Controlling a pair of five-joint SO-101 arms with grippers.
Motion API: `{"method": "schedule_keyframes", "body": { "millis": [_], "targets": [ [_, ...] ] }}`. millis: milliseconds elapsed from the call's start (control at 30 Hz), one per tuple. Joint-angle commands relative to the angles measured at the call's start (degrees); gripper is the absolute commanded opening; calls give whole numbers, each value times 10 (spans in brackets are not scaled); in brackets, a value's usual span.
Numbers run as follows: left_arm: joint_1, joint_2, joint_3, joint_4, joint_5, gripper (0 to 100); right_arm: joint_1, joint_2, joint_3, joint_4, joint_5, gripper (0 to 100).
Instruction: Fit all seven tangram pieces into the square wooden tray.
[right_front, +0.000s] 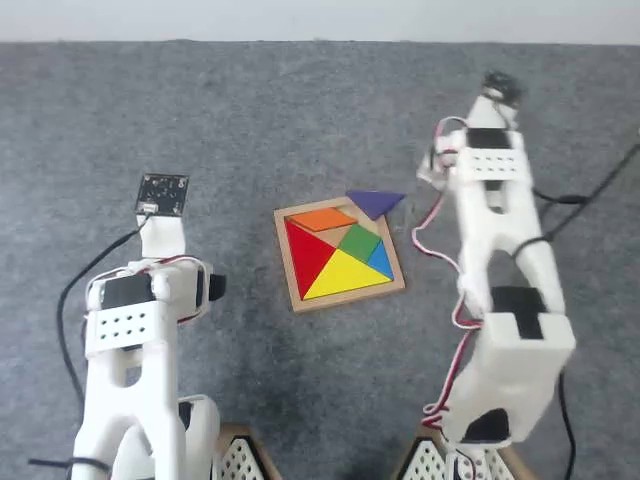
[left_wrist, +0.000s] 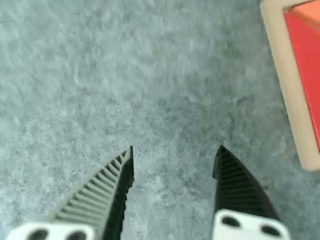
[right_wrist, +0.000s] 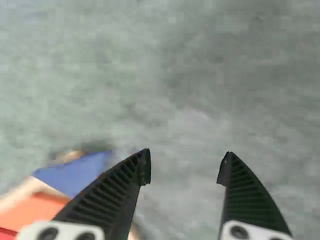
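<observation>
Tangram pieces (right_front: 345, 272) mostly sit in the tray (right_front: 345, 297) at the table's middle. We count five seated, while the purple triangle (right_front: 374, 203) lies across its far right corner, unfitted. Our left gripper (left_wrist: 175, 150) and right gripper (right_wrist: 186, 152) hang spread wide, grasping nothing.

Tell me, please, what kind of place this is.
Probably a robotics test bench in a lab or workshop. A white left arm and right arm stand side by side on a grey felt-like table cover. Loose cables run off them, and a wooden tray of tangram pieces lies between them.
</observation>
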Motion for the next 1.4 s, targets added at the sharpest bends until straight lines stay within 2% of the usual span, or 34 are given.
{"method": "schedule_keyframes", "body": {
  "millis": [0,133,300,400,533,667,800,1100,1233,1367],
  "targets": [
    [-1,-19,-41,-27,6,253,69,-59,58,15,74,240],
    [32,-18,-125,-33,11,253,149,-111,184,-71,83,240],
    [174,16,-235,-43,69,254,160,-183,324,-161,106,240],
    [249,109,-301,-84,97,255,160,-218,364,-190,105,240],
    [309,310,-408,-113,114,314,164,-223,394,-240,108,240],
    [328,520,-575,-64,114,340,165,-223,396,-247,109,239],
    [346,660,-763,13,145,341,162,-223,396,-248,109,239],
    [387,862,-1083,124,279,341,160,-222,396,-247,109,238],
    [369,939,-1166,170,320,340,160,-222,396,-247,109,238],
    [342,988,-1245,229,324,340,160,-222,396,-247,109,238]
  ]
}}
